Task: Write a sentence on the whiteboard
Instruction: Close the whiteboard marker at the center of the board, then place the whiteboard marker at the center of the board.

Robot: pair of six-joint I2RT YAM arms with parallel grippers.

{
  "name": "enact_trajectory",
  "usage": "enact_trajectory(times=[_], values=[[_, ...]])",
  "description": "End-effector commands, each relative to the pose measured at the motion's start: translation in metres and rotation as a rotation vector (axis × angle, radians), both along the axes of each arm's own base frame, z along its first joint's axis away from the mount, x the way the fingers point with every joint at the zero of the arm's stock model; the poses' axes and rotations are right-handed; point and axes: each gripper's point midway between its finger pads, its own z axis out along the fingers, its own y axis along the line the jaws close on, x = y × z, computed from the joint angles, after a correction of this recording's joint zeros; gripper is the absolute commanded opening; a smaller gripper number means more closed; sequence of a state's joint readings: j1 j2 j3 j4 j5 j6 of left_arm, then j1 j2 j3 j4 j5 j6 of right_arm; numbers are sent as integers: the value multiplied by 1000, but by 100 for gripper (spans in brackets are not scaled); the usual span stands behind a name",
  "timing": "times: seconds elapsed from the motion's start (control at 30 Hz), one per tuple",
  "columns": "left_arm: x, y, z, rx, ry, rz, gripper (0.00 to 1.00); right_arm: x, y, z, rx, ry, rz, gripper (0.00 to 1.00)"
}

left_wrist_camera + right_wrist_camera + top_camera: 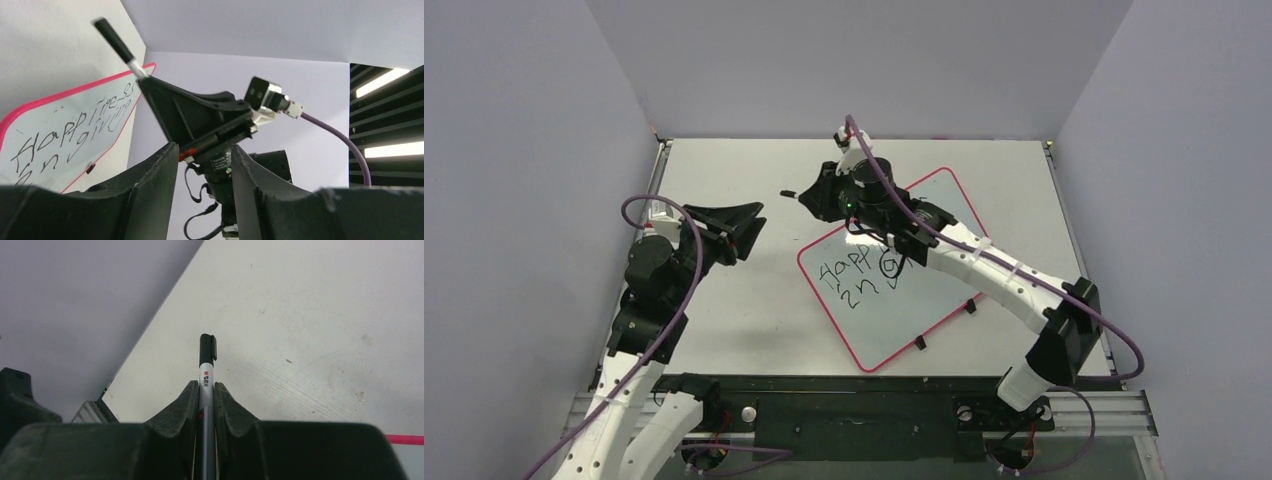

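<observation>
Pale desk (724, 170) carries the whiteboard (894, 320), lying flat and askew at mid-desk, with the sentence (856, 280) written on it. I judge it light, stiff and slick, so I would grip its rim. Right gripper (206, 385) pinches the marker (206, 367); left gripper (200, 150) is spread and empty.

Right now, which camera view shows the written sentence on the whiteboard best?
The left wrist view: both lines of the sentence are readable there. In the top view the right arm covers the ends of both lines. The right wrist view shows no lettering, only a strip of the whiteboard rim.
</observation>
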State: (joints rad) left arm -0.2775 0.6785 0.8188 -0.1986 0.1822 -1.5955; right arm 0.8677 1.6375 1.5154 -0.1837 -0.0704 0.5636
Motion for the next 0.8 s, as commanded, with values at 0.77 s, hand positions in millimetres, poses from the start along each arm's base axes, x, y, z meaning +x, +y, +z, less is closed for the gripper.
enact_trajectory(times=[0.77], values=[[12, -5, 12, -114, -51, -26, 41, -76, 23, 105, 271, -219, 314, 0]])
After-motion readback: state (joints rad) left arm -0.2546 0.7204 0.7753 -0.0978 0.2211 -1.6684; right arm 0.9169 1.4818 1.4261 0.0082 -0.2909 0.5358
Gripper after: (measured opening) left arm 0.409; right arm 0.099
